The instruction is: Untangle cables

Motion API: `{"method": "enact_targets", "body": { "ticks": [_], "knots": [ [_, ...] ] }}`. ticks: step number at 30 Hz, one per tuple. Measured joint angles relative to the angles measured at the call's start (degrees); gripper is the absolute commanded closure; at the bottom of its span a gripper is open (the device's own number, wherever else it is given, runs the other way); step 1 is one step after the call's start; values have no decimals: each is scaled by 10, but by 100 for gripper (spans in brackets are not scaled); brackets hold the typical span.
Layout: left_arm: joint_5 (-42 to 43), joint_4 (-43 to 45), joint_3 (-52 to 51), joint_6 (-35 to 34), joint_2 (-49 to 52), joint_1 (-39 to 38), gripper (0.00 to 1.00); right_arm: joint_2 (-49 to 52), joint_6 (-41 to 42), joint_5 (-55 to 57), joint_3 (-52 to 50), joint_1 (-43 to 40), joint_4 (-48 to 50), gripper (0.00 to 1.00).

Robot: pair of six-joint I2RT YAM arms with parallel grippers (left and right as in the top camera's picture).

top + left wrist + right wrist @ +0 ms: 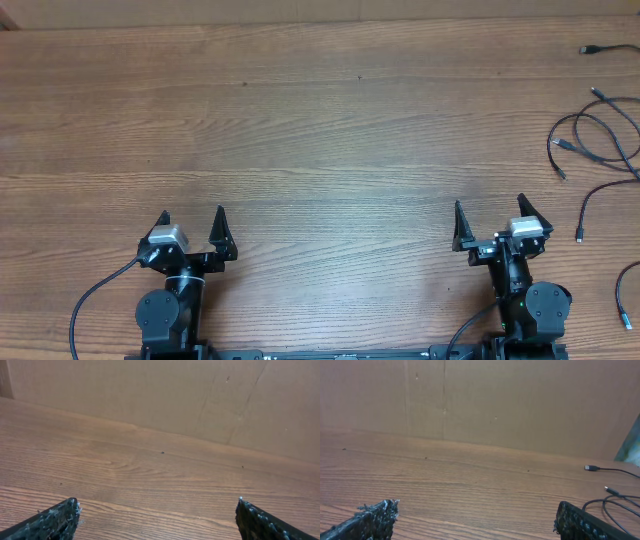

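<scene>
Right jaws stand spread wide with nothing between them, and left jaws likewise. Cables (612,128) lie ahead of the right jaws and off to their outer side, well apart from the left jaws: thin black strands on the desk (320,130), some looped over each other, with small plugs at the ends. They look light, limp and easy to drag, so a pinch mid-strand beside a crossing, not on a plug, seems best. No container shows

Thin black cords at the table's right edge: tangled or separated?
Partly tangled: the thin black cords loop and cross each other in the overhead view, while other strands lie apart.
</scene>
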Motion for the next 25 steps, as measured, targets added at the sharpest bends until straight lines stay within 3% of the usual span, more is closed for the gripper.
{"method": "enact_targets", "body": {
  "ticks": [25],
  "knots": [
    [0,0,0,0,0,0,0,0,-2,0,0,0,0,0]
  ]
}}
